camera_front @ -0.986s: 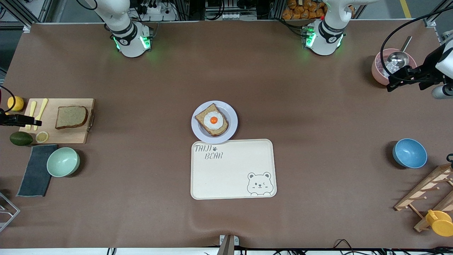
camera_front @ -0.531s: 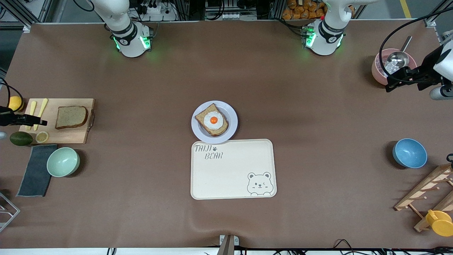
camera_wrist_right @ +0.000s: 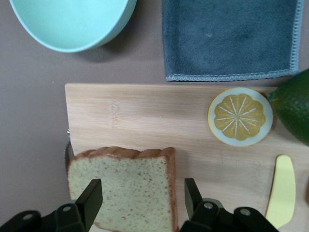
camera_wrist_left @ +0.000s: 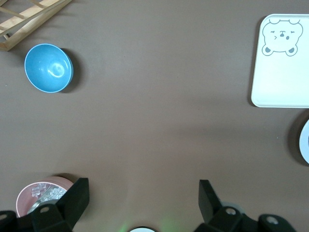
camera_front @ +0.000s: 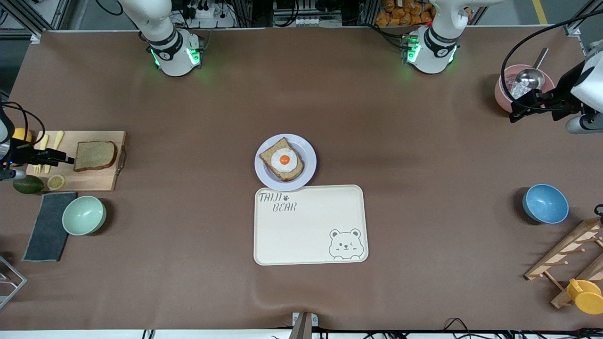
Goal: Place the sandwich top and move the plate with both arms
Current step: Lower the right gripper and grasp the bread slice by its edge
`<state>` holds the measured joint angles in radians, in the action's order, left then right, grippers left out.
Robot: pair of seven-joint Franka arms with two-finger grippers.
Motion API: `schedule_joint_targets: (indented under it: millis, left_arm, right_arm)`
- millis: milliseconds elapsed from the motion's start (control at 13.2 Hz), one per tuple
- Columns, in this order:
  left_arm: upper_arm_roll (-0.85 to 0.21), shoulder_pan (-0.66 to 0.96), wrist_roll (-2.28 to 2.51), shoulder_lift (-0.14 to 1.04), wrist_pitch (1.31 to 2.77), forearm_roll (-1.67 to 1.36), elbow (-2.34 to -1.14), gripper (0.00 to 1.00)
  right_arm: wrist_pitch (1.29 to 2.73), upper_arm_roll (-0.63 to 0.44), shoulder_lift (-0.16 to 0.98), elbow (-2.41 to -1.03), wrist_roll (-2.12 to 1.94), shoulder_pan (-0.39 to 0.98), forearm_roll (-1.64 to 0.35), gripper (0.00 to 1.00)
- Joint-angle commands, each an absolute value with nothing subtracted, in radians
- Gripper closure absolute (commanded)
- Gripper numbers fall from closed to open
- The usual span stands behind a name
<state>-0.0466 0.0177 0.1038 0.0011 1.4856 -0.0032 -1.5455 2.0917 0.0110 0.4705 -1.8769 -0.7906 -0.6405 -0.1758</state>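
Note:
The sandwich top (camera_front: 94, 155), a plain brown bread slice, lies flat on a wooden cutting board (camera_front: 89, 179) at the right arm's end of the table. It also shows in the right wrist view (camera_wrist_right: 123, 186). My right gripper (camera_front: 66, 160) is open and hovers over the board beside the slice; its fingers (camera_wrist_right: 91, 198) are at the slice's left edge, above the board. The lavender-white plate (camera_front: 308, 157) at the table's middle holds a bread slice with a fried egg (camera_front: 284, 159). My left gripper (camera_front: 513, 113) is open and empty, in the air near a pink bowl (camera_front: 504, 94).
A cream bear-print tray (camera_front: 311, 226) lies just nearer the camera than the plate. By the board are a yellow knife and fork (camera_front: 49, 146), lemon slice (camera_wrist_right: 240, 116), avocado (camera_front: 27, 184), mint bowl (camera_front: 84, 215) and grey cloth (camera_front: 47, 226). A blue bowl (camera_front: 545, 203) and wooden rack (camera_front: 565, 254) stand at the left arm's end.
My right gripper has moved across the board toward the bread slice. My left gripper has drifted slightly toward the table's middle. Bread and plate have not moved.

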Motion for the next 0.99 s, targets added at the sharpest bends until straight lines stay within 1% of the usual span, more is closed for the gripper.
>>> schedule_joint_targets:
  millis: [0,607,910]
  left_arm:
    - [-0.052,0.017,0.126,-0.003,1.471,-0.018,-1.537,0.00]
    - [-0.052,0.018,0.126,-0.003,1.470,-0.018,-1.537,0.00]
    - [-0.058,0.017,0.126,0.003,1.471,-0.018,-1.540,0.00]
  right_arm:
    - [2.112,0.029,0.486,-1.878,-0.859,-0.676,-0.195,0.28]
    - [2.114,0.028,0.502,-1.907,-0.880,-0.690,-0.195,0.36]
    - [2.124,0.028,0.517,-1.905,-0.891,-0.692,-0.195,0.46]
